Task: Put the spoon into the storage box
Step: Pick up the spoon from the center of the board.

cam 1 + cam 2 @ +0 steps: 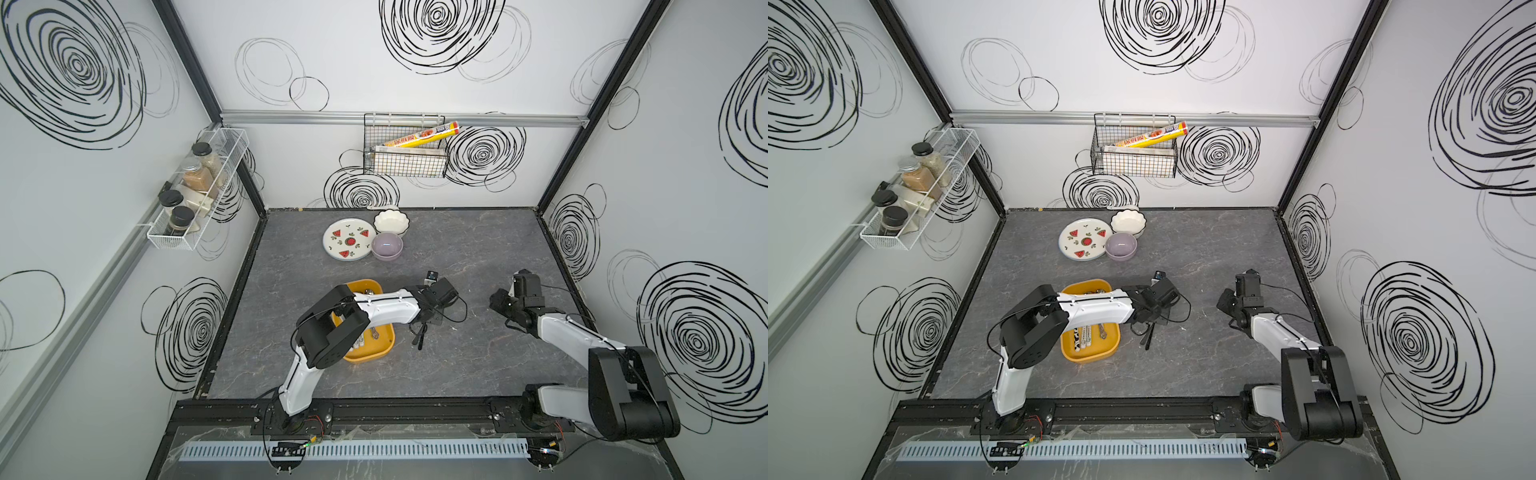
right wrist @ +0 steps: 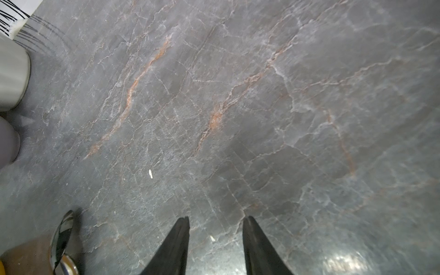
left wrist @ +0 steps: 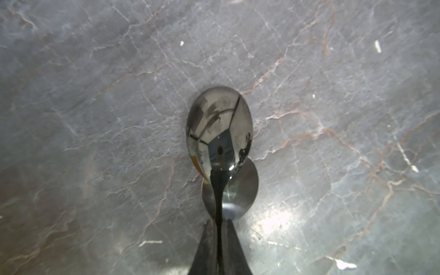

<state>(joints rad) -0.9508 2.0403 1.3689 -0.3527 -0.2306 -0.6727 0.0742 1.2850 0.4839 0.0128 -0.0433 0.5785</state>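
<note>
My left gripper is clamped on the spoon. Its fingers pinch the thin dark handle a little behind the bowl, which juts out ahead with its polished back toward the wrist camera. Just under it sits a dimmer oval that I take for the bowl of a second spoon on the tabletop. From that I judge the spoon is clear of the surface, though I cannot tell by how much. It should handle as stiff metal, light and with nothing to break. It is mirror-smooth and narrow where I hold it, though, so I expect it could pivot or slide between the pads on a quick swing. A hold nearer the handle's middle would balance better. How much handle runs back between the fingers is hidden. In both top views the storage box lies close by at nine o'clock from my grip, partly under my left forearm, with some cutlery already in it. At three o'clock my right gripper hovers with its jaws apart and nothing between them. Farthest off, toward eleven o'clock, stand the watermelon plate, a white bowl and a lilac bowl.
</note>
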